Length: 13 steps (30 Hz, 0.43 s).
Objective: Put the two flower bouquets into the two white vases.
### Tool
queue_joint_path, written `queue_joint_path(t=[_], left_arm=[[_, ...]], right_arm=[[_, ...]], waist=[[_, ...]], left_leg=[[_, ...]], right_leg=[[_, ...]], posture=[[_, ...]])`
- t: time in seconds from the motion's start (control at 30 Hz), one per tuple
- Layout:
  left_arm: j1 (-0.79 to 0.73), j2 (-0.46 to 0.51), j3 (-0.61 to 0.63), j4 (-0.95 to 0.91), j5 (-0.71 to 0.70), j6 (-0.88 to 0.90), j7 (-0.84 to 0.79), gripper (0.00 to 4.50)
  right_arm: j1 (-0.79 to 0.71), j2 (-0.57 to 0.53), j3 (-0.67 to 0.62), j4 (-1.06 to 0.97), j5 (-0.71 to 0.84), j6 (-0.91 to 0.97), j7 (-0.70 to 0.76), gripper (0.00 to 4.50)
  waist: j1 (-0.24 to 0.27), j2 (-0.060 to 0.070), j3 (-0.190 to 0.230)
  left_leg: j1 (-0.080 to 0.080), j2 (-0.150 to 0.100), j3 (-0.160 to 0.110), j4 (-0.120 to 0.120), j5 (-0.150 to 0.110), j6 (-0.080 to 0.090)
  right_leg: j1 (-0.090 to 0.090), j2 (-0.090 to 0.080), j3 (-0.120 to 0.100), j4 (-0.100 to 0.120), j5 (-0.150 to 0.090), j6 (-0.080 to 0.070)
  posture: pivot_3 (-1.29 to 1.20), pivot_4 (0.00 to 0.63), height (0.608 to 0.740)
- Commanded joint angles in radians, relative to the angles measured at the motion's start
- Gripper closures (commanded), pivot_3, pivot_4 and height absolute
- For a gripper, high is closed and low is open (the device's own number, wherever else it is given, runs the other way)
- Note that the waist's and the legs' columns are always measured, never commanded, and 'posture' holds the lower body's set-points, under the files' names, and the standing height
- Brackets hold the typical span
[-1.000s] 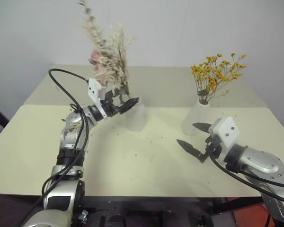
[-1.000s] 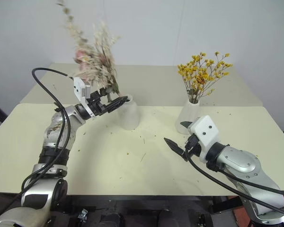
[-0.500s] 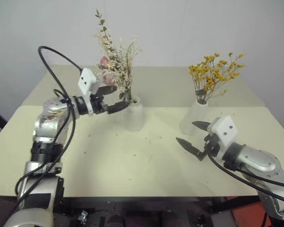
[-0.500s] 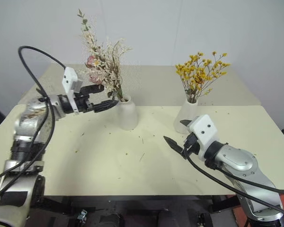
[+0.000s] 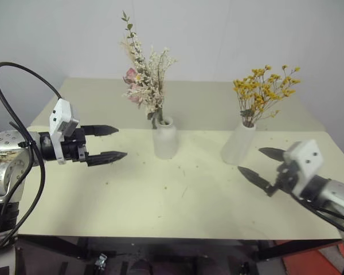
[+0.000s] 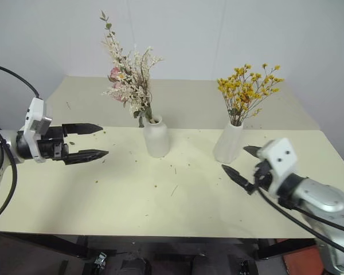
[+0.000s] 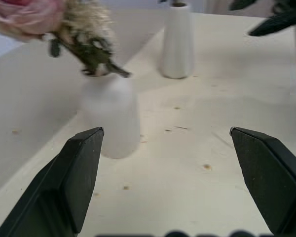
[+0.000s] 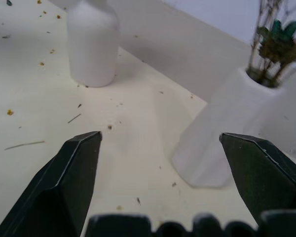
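The left gripper [image 5: 106, 142], fingers wide and empty, has backed away from the round vase [image 5: 165, 139], leaving the pink bouquet [image 5: 144, 86] standing in it; the right gripper [image 5: 262, 166] hangs empty too, its fingers equally wide, so both bouquets look placed.

- Left gripper [image 5: 112, 142]: two black, tapered, pointed fingers [image 5: 106, 156] on a black base, with a small white boxy housing on top.
- Left arm: silver metal shell (scuffed), with a thick black cable [image 5: 23, 103] looping over it.
- Right gripper [image 5: 262, 167]: same black fingers, white block, silver forearm, black cable.
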Motion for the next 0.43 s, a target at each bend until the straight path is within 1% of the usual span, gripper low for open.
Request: queue_joint_path(t=[0.03,0.17,0.33,0.43], left_arm=[[-0.016,0.013,0.044,-0.037,-0.05,0.005,0.001,0.03],[-0.032,-0.019,-0.006,-0.004,-0.034,-0.045,-0.009,0.03],[-0.085,-0.068,-0.078,0.049,-0.001,-0.081,-0.015,0.03],[-0.128,-0.075,-0.099,0.095,-0.008,-0.084,-0.064,0.03]], right_arm=[[0.03,-0.056,-0.142,-0.003,0.078,0.018,0.076,0.0],[0.078,-0.124,-0.215,0.01,0.064,0.031,0.106,0.0],[0.142,-0.133,-0.284,0.019,0.038,0.003,0.125,0.0],[0.159,-0.124,-0.313,-0.01,0.048,0.026,0.102,0.0]], waist=[[-0.001,0.0,0.0],[-0.004,0.0,0.0],[-0.005,0.0,0.0],[-0.006,0.0,0.0]], left_leg=[[0.0,0.0,0.0,0.0,0.0,0.0],[0.001,0.0,0.001,0.0,0.0,0.0],[0.001,0.0,0.001,0.0,0.0,0.0],[0.0,0.0,0.001,0.0,0.0,0.0]], right_leg=[[0.0,0.0,0.0,0.0,0.0,0.0],[0.001,0.0,0.0,0.0,0.0,0.0],[0.001,0.0,0.0,0.0,-0.001,0.0],[0.0,0.0,0.0,0.0,-0.001,0.0]], posture=[[0.0,0.15,0.74],[0.0,0.15,0.74],[0.0,0.15,0.74],[0.0,0.15,0.74]])
